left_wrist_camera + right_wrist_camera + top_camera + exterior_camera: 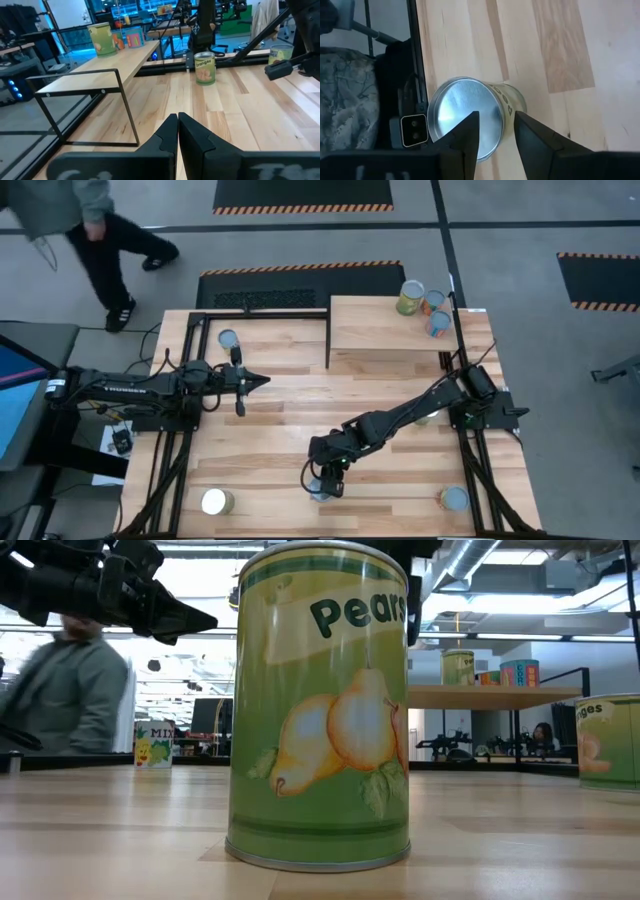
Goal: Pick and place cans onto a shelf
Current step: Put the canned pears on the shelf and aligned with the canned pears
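above the pears can [465, 117], right end effector [496, 131] spread.

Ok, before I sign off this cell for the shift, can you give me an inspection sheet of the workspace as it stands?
Surface: light striped wood-plank tabletop, no spills seen.
Job's things: raised light-wood shelf on black frame carries three tins; green Pears tin upright near the front edge; other silver-lidded tins stand scattered on the tabletop.
Clutter: nothing seen.
Grippers: right gripper open, just above the Pears tin's lid; left gripper shut, empty, over the left half.
Cables: black cables along the left frame.
Surroundings: person on the floor beyond the back-left corner.
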